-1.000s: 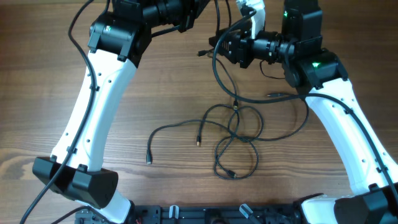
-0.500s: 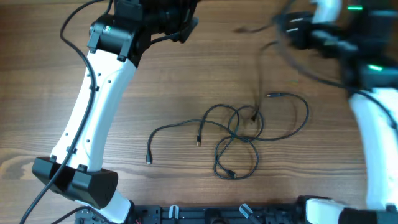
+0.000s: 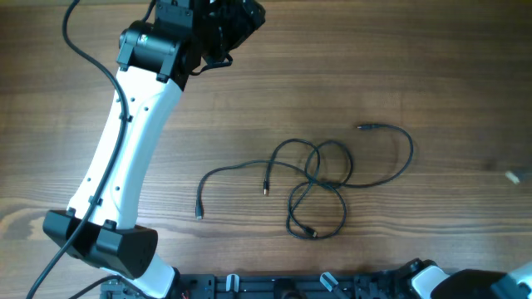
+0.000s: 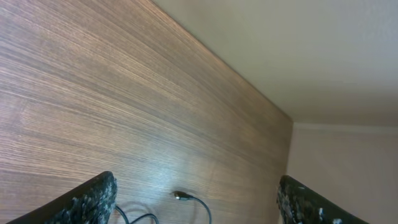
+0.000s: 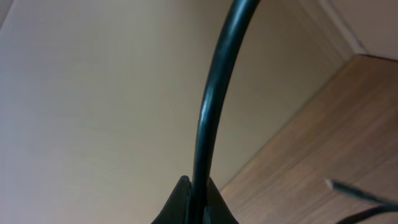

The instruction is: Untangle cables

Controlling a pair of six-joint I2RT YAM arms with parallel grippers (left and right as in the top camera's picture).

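Observation:
The cables (image 3: pixel 317 179) lie as a loose tangle of thin black loops in the middle of the wooden table, plug ends pointing out at the left (image 3: pixel 199 213) and upper right (image 3: pixel 362 127). My left gripper (image 3: pixel 239 18) is far from them at the table's back edge. In the left wrist view it (image 4: pixel 196 208) is open, with one plug end (image 4: pixel 181 196) on the table far beyond its fingers (image 4: pixel 87 202). My right gripper (image 5: pixel 199 194) is shut and out of the overhead view. A thick black wire (image 5: pixel 210 118) rises past its tips; a cable end (image 5: pixel 336 185) shows below.
The white left arm (image 3: pixel 125 141) slants across the table's left side from its base (image 3: pixel 100 241). Part of the right arm's base (image 3: pixel 507 282) shows at the bottom right corner. A beige wall (image 4: pixel 298 50) stands behind the table's far edge.
The right arm has swung away to the right, out of the overhead view. The cord it had lifted has gone with it. The left wrist has turned.

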